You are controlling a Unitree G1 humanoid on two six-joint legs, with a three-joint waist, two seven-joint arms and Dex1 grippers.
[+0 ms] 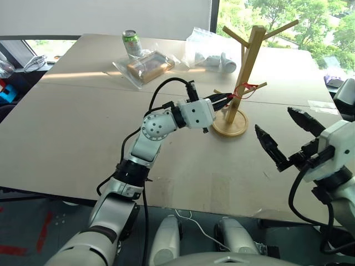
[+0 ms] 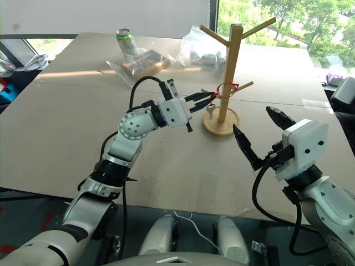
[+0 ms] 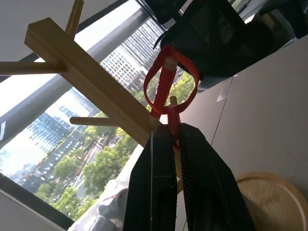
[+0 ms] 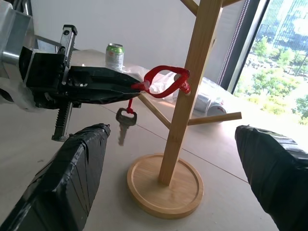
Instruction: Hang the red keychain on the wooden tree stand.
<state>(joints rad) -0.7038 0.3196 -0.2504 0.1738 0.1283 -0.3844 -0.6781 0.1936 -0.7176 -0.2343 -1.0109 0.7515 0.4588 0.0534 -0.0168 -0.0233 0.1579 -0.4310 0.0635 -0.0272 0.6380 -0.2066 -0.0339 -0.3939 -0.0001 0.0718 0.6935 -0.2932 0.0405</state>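
1. The left gripper point(image 4: 137, 86), fingers clamped on the thin red loop keychain point(image 4: 163, 81), holds its loop around a peg of the pale wooden tree stand point(image 1: 242, 66); a silver key point(image 4: 124, 120) dangles.
2. The right gripper point(image 1: 288, 136) hovers near the stand's base, jaws spread wide, empty.

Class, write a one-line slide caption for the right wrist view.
Left gripper, shut on the red keychain, slips its loop over a peg of the wooden tree stand, key dangling.
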